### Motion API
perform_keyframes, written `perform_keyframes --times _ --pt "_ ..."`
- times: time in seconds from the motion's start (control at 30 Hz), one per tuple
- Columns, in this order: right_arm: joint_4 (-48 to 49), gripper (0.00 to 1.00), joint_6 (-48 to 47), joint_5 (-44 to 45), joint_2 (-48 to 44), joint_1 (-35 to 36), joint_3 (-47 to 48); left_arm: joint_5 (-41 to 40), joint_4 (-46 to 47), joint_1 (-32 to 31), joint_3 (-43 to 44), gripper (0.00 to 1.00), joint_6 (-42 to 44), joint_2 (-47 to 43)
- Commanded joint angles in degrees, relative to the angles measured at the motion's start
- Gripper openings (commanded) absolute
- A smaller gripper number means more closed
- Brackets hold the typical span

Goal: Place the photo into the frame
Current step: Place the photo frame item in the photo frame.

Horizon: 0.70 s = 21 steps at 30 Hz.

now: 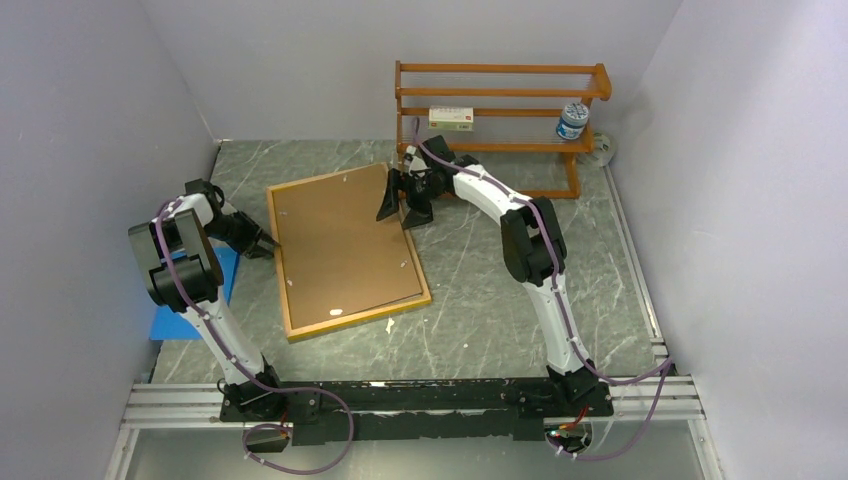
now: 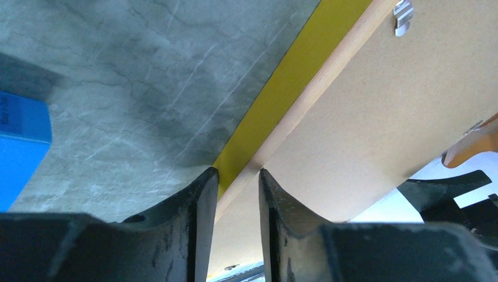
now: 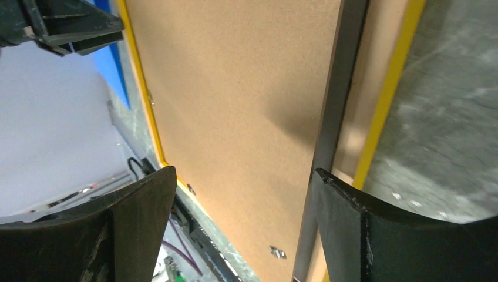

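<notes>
The frame point(image 1: 352, 318) lies face down on the table, its wood-coloured back up, with the brown backing board point(image 1: 340, 245) in it. The photo is not in view. My left gripper point(image 1: 268, 245) is at the frame's left edge. In the left wrist view its jaws point(image 2: 238, 173) stand close together, astride the frame's yellow and wood rim point(image 2: 293, 76). My right gripper point(image 1: 400, 205) is over the frame's far right corner. In the right wrist view it point(image 3: 244, 173) is wide open above the backing board point(image 3: 235, 88), with the yellow rim point(image 3: 387, 88) to the right.
An orange-brown shelf rack point(image 1: 500, 95) stands at the back, holding a white box point(image 1: 452, 119) and a jar point(image 1: 573, 120). A small blue box point(image 1: 185, 315) lies under my left arm. A small white scrap point(image 1: 390, 325) lies by the frame's near right corner.
</notes>
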Motion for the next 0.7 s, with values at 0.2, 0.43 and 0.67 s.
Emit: perform_keyframes --times 0.2,0.43,0.67 --pt "-11.69 0.95 -8.98 17.06 -3.17 0.28 4.01 1.87 0.81 -1.46 0.07 0.50 -0.23 0.55" --pt "-8.90 0.95 -9.75 18.38 -3.00 1.84 -0.64 1.40 0.44 -2.97 -0.40 0.46 -0.46 0.49" --pt "-5.50 0.82 -9.32 15.00 -6.40 3.58 -7.33 -0.53 0.64 -4.73 -4.78 0.31 -1.30 -2.09"
